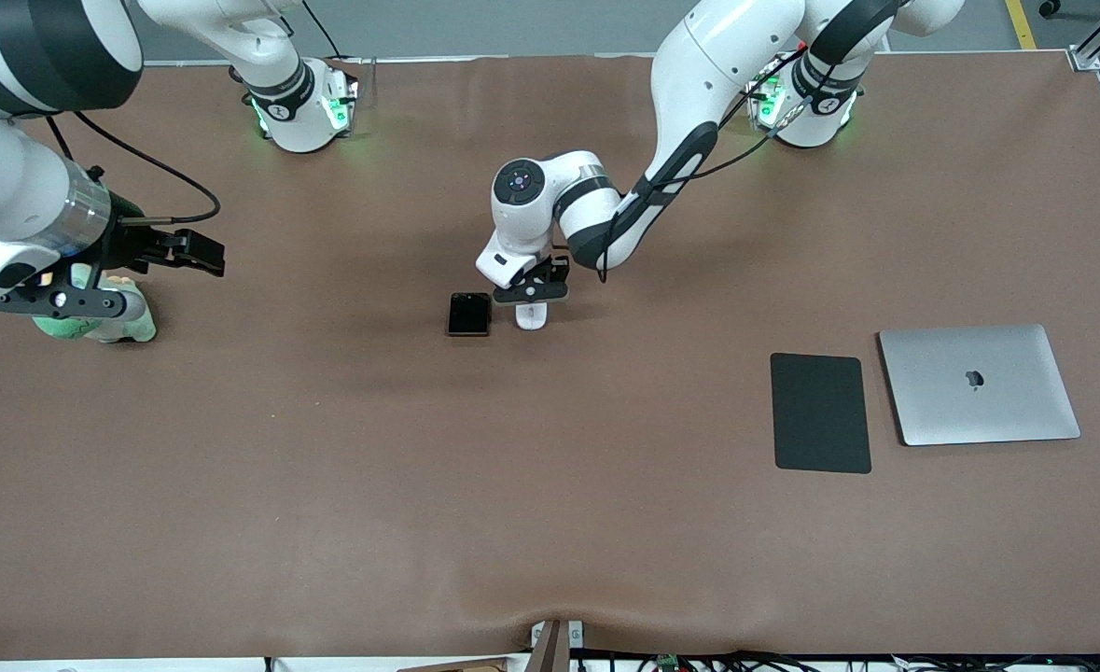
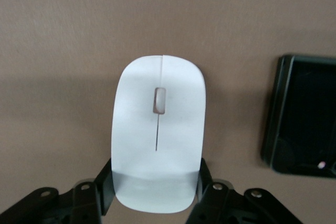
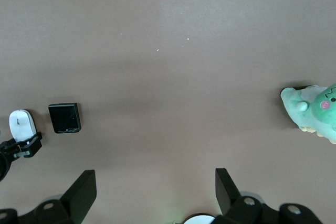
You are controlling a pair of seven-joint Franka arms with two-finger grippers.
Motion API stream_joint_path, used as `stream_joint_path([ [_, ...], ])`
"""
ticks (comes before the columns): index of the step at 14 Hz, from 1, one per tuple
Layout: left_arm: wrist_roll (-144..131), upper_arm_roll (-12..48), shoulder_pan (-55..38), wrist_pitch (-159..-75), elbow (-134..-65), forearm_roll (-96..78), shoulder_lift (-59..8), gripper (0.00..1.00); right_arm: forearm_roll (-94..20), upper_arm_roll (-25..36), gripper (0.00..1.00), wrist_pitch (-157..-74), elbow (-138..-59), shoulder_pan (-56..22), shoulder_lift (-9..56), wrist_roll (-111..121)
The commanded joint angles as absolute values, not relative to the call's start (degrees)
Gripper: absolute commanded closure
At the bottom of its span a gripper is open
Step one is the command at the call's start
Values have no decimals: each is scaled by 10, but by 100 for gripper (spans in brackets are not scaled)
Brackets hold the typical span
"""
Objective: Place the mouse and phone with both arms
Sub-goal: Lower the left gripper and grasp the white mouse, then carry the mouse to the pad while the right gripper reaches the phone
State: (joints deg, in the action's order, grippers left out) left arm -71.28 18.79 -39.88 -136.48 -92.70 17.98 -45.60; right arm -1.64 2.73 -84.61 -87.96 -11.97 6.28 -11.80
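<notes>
1. Where the front view looks down on the brown table (image 1: 326,485), the left gripper (image 1: 532,297) sits low over the middle of the surface, its fingers set on either side of the mouse (image 1: 531,317), which lies on the table. The phone (image 1: 469,314) lies flat just beside the mouse, toward the right arm's end, the two close but apart. The right gripper (image 1: 197,252) hangs in the air near the right arm's end of the table, over a green plush toy (image 1: 106,322), and that arm is moving. Toward the left arm's end lie a black mouse pad (image 1: 820,413) and, just beside it and closer to that end's edge, a shut silver laptop (image 1: 979,383); both are nearer the front camera than the mouse.

2. In the left wrist view the mouse (image 2: 159,145) fills the middle, and a black finger (image 2: 105,187) stands at each flank of its rear end; whether they press its sides or only flank it cannot be told. One edge of the phone (image 2: 304,119) shows beside it on the table.

3. In the right wrist view the right gripper's fingers (image 3: 81,192) are spread wide with nothing between them but bare table. The plush toy (image 3: 315,111) shows at one edge, and the phone (image 3: 65,118), the mouse (image 3: 22,124) and the left gripper (image 3: 21,146) are small and farther off.
</notes>
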Motion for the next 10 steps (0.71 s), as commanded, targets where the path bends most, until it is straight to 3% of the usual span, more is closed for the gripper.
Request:
stream_joint_path([
  [1,-737,177,-403,-1363,-910,199,-449,84,-24,34,0,-852,-859,-152,79,-124],
  [10,-683,184,-308,-1227,-910,187,-335,84,-86,35,0,-949,-853,-262,179,-179],
])
